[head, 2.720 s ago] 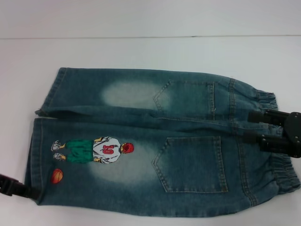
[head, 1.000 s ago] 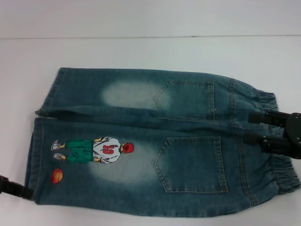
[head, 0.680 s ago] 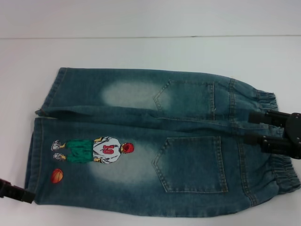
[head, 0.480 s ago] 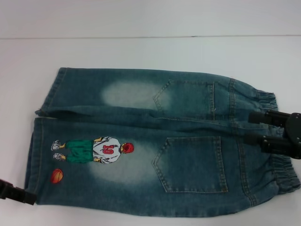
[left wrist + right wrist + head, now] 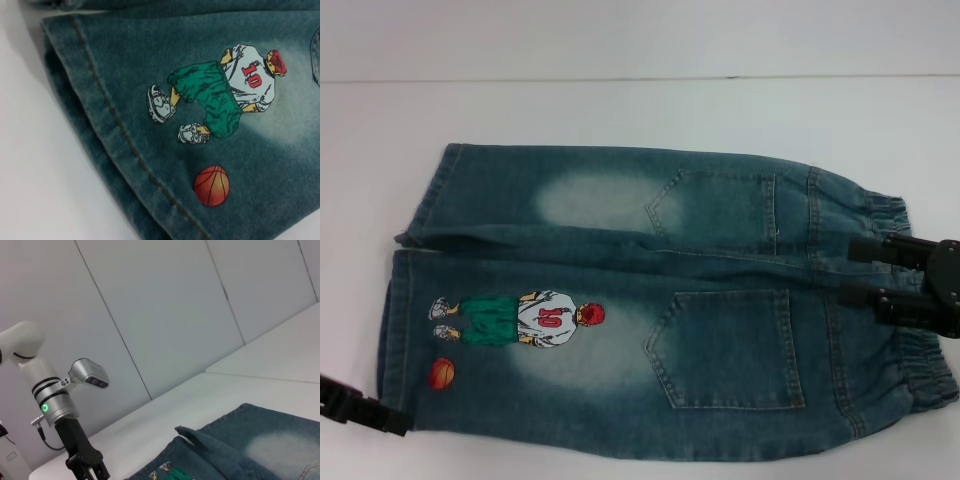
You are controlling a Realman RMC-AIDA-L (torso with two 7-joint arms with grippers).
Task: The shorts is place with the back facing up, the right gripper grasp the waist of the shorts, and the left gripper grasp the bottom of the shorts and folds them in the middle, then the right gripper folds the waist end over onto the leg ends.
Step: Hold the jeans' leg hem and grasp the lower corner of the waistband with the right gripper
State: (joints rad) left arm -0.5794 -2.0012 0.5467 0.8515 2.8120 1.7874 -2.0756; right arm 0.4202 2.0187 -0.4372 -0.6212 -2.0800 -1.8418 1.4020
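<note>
Two claws in play, and the news is on the left. The left gripper (image 5: 365,411) has partly opened its jaws over the last moments and now sits right at the near corner of the hem (image 5: 388,330), touching it or just beside it. My read: it's lining up for the bottom grasp, not yet made.

The shorts (image 5: 620,300) haven't budged. They lie flat, back up, unfolded, legs to the left, waist (image 5: 910,370) to the right.

Counting across: one pair of shorts, two leg hems, one player print (image 5: 520,318) numbered 10, and one basketball (image 5: 441,372) beneath it. Then come two patch pockets, the far pocket (image 5: 715,208) and the near pocket (image 5: 725,348), and one ruched waist.

Over on the right, the right gripper (image 5: 850,270) holds where it was, its jaws spread apart over the middle of the waist and held above the denim, nothing pinched yet. So the fold waits on both grasps.
</note>
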